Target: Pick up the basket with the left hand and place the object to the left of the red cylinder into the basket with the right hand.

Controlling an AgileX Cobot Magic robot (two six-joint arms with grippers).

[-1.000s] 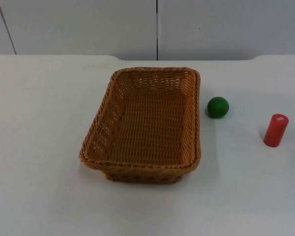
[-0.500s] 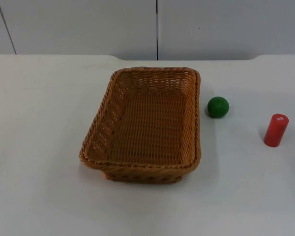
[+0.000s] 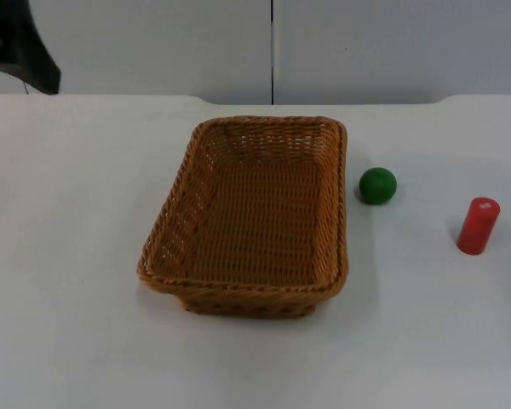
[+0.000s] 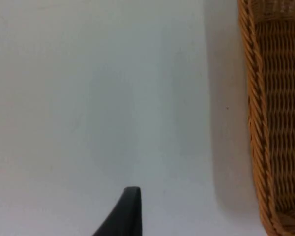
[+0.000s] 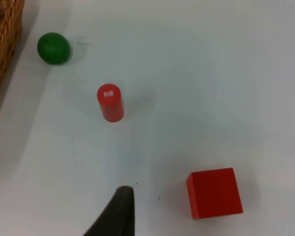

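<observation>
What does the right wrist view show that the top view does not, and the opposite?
Right wrist view alone: a red cube lying on the table, past the red cylinder from the green ball, plus a black fingertip of the right gripper.

Top view alone: the whole wicker basket, empty and flat on the table, the grey partition wall behind, and part of the left arm at the far left corner.

Both: the green ball between basket and red cylinder, the cylinder upright, and the basket's rim; all three stand apart, untouched.
</observation>
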